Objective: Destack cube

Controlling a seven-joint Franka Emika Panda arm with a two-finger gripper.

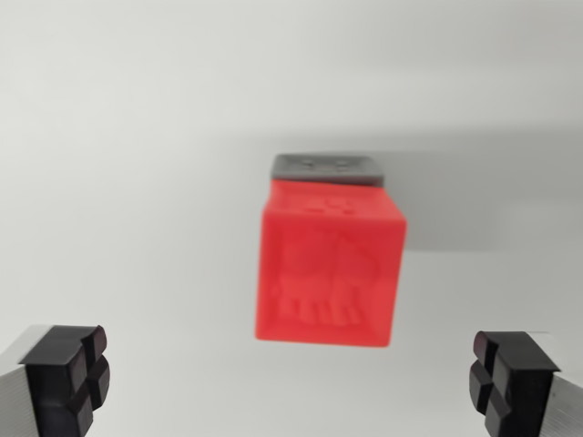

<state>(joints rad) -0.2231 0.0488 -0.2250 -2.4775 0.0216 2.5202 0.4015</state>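
Watching this from the wrist camera, it looks like the arm is at the approach step, lining up before any grab happens. The gripper (291, 378) has its jaws spread wide apart with nothing between them, one black ridged fingertip (68, 373) poking in at the wrist view's lower left corner and the other at the lower right. Dead ahead between them sits a glossy red plastic cube with an embossed figure on its face (328, 273), and it's parked on top of a dark grey block (328, 167) that you can only see a thin strip of, peeking out at the far edge. Both sit on a plain white tabletop (137, 182), well clear of anything else. Picture's a bit soft, so I can't make out what the embossed design actually is, and I can't tell how big the grey one is since the red one hides most of it. Neither fingertip is touching the red cube; there's a clear gap on both sides. My guess for the next move: push the wrist forward until the fingertips straddle the red cube's side faces, keep it centred, then squeeze on the red one only. It'd want to grab high enough that the pads don't catch the grey one underneath, then lift straight off so the bottom block doesn't get dragged along.
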